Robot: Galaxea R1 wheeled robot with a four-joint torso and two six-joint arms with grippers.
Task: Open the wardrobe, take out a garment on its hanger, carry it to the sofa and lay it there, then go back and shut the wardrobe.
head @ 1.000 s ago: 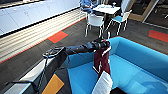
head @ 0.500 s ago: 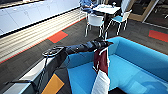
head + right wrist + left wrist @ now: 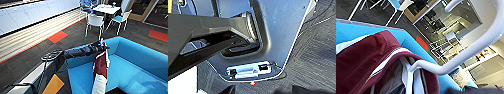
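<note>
Maroon jacket [image 3: 100, 65] above blue sofa [image 3: 140, 67]

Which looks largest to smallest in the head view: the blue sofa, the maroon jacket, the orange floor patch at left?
1. sofa
2. jacket, though nearness to the camera enlarges it
3. orange floor patch

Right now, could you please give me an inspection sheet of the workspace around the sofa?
Surface: bright blue upholstered sofa, bare seat.
Job's things: maroon varsity jacket with white sleeves hanging on a white hanger over the sofa seat, not yet laid down.
Clutter: nothing seen on the sofa.
End effectors: left end effector at the hanger, fingers not discernible; right, cannot tell.
Cables: thin dark cable on the carpet near the robot's base.
Surroundings: dark carpet with orange patches, white table, white chairs with blue seats.
</note>
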